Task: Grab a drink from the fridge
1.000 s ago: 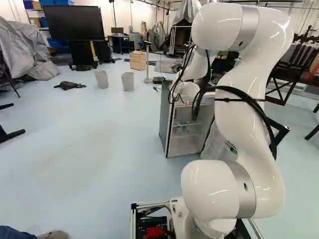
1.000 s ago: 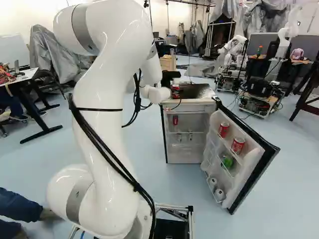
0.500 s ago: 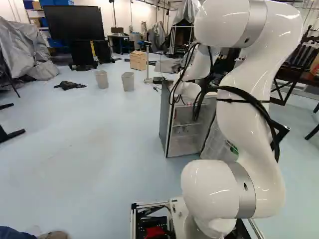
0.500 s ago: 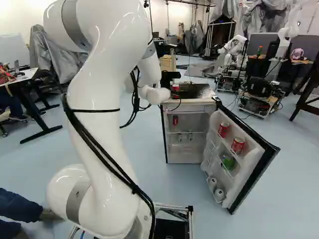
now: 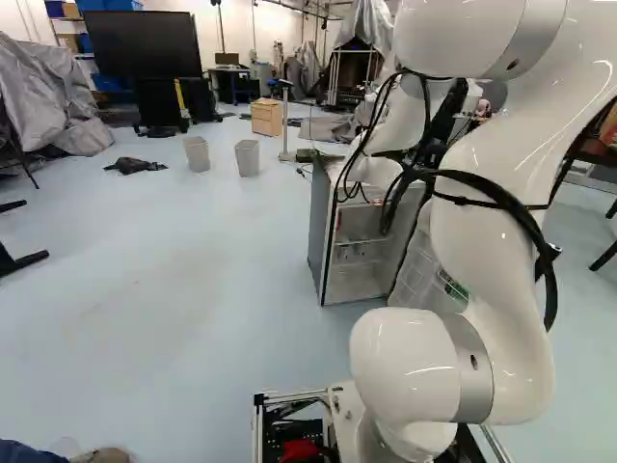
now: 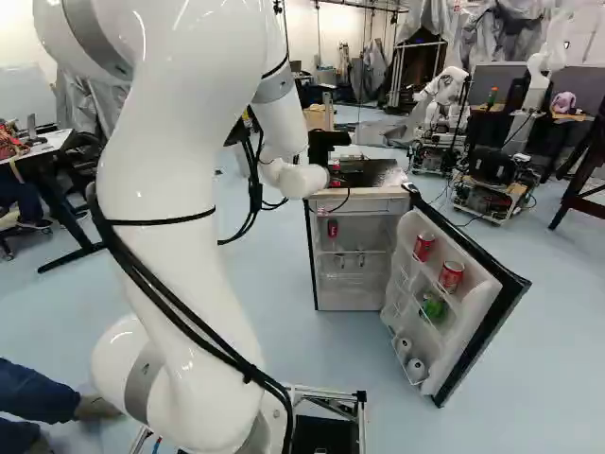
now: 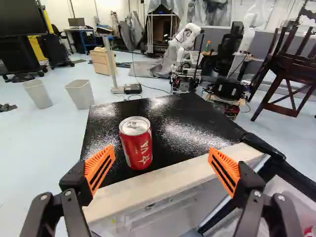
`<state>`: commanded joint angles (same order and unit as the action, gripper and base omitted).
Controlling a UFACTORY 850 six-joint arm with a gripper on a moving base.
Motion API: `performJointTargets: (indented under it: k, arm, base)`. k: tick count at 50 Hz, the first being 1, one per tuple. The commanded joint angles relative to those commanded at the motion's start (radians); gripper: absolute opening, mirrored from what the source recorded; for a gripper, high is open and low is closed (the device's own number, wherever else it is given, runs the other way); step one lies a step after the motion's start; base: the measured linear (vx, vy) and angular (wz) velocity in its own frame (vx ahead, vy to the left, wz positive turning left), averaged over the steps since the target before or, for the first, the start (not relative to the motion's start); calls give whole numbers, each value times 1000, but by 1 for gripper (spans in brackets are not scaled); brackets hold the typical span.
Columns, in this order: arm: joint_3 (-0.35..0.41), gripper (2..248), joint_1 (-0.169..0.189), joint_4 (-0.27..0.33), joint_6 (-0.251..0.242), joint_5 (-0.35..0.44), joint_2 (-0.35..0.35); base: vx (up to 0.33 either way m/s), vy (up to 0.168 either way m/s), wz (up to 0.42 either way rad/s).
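Observation:
In the right base view my gripper (image 6: 326, 144) is at the top of the small fridge (image 6: 357, 200), its lower part hidden by the white wrist. The wrist view shows the gripper (image 7: 162, 164) open, its orange pads wide apart with nothing between them. A red can (image 7: 136, 143) stands upright on the fridge's black top (image 7: 173, 116), ahead of the fingers and nearer one of them, not gripped. The fridge door (image 6: 482, 317) hangs open with red cans (image 6: 452, 275) on its shelf. Another red item (image 6: 332, 228) is inside the fridge.
Lower door racks hold a green item (image 6: 434, 308) and pale cans (image 6: 416, 369). Two grey bins (image 5: 247, 158) stand on the floor beyond the fridge's left side. Another robot (image 6: 442, 95) is at the back. A person's leg (image 6: 38, 389) shows beside the base.
The upper arm links have swung back toward the base, and the gripper has shifted slightly at the fridge top. The red can there is now mostly hidden in the right base view. The base has not moved.

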<state>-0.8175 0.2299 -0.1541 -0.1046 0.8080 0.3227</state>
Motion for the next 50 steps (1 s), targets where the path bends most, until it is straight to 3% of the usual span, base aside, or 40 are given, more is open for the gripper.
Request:
performJointTargets:
  k: [25, 50]
  arm:
    - [52, 247, 74, -232, 0, -87, -97]
    - [82, 247, 155, -291, 0, -227, -178]
  base:
    - [0, 0, 0]
    - [0, 0, 0]
